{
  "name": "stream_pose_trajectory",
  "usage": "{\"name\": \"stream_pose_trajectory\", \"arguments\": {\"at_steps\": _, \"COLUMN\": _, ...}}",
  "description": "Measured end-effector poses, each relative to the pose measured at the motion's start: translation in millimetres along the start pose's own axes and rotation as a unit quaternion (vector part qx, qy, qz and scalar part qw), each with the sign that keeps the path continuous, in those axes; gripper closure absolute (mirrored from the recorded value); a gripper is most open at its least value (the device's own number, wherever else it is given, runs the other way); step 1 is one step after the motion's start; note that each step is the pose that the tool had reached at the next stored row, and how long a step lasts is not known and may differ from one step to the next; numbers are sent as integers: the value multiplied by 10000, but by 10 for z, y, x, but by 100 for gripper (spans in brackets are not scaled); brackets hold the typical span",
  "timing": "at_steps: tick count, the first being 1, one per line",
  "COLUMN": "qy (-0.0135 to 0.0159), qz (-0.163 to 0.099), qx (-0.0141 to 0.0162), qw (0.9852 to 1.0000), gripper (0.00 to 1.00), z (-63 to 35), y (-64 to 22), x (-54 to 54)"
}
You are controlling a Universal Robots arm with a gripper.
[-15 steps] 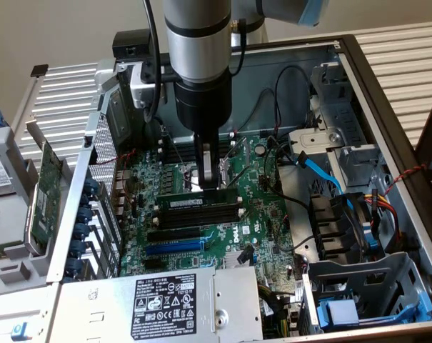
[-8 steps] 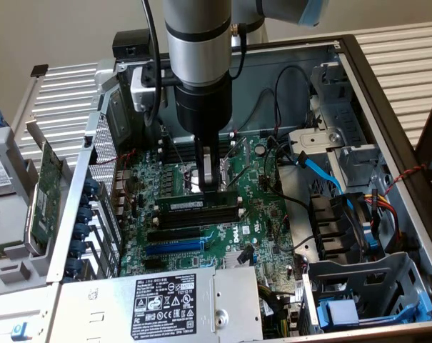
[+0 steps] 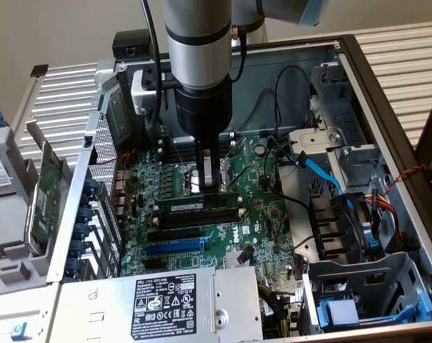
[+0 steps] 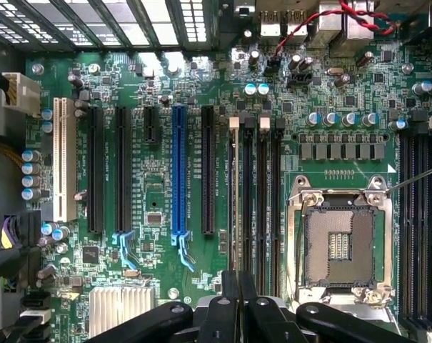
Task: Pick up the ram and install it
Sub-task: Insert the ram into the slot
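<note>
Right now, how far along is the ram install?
Done: the ram is picked up and stands edge-down at a slot beside the CPU socket. In hand: the gripper is shut on its top edge. Left: grip not yet released; whether it's fully seated can't be told.

ram (image 3: 198, 206): narrow green stick, white label on side face, standing upright on its long edge in black memory slot
</note>
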State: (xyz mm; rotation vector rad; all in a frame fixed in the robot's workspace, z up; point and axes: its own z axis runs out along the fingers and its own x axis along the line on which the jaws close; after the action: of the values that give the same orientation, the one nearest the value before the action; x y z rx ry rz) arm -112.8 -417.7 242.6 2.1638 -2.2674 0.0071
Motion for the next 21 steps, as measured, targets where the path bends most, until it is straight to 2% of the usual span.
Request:
{"name": "stream_pose_trajectory", "arguments": {"at_steps": 6, "qy": 0, "qz": -1, "qx": 4, "qw": 10000, "gripper": 87, "z": 12, "y": 4, "x": 0}}
{"name": "stream_pose_trajectory", "arguments": {"at_steps": 12, "qy": -2, "qz": 1, "qx": 46, "qw": 10000, "gripper": 87, "z": 18, "y": 21, "x": -3}}
{"name": "stream_pose_trajectory", "arguments": {"at_steps": 21, "qy": -3, "qz": 1, "qx": 49, "qw": 10000, "gripper": 87, "z": 25, "y": 26, "x": 4}}
